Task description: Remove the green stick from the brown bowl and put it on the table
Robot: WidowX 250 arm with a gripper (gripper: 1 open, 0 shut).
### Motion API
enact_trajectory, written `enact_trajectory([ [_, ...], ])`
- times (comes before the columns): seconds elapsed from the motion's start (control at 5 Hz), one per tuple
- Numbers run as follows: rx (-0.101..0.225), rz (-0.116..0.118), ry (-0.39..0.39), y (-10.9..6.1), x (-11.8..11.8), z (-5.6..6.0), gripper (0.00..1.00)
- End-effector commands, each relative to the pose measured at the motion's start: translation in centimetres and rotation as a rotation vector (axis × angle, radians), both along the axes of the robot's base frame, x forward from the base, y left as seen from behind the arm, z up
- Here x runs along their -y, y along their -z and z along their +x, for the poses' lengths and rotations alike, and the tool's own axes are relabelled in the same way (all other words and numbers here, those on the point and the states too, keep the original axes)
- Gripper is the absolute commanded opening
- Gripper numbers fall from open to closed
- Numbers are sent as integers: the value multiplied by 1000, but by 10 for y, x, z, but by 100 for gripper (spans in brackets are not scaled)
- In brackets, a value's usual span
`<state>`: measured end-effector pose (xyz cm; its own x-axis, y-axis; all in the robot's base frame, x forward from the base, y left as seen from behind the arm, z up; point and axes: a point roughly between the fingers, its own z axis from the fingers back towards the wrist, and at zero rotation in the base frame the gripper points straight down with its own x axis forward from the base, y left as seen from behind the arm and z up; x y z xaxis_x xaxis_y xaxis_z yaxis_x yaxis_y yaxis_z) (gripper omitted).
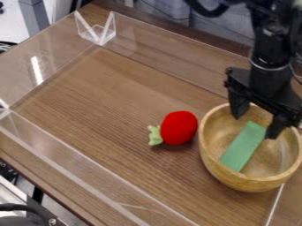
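Camera: claw [262, 109] wide open, empty, seemingly above green stick [245, 146].

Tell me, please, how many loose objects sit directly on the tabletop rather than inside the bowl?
1: the red strawberry toy lies left of the brown bowl. The green stick is inside the bowl. Nothing appears hidden.

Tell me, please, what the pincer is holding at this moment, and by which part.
Nothing is held. The pincer is open above the far rim of the brown bowl, and the green stick lies inside the bowl, leaning on its wall.
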<state>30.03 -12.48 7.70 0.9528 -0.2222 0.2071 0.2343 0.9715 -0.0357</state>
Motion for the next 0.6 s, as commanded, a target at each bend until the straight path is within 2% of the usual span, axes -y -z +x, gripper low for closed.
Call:
enact_trajectory([
  [0.0,21,-8,-58,-3,6,7,100],
  [0.4,36,-5,-81,-1,-23,15,100],
])
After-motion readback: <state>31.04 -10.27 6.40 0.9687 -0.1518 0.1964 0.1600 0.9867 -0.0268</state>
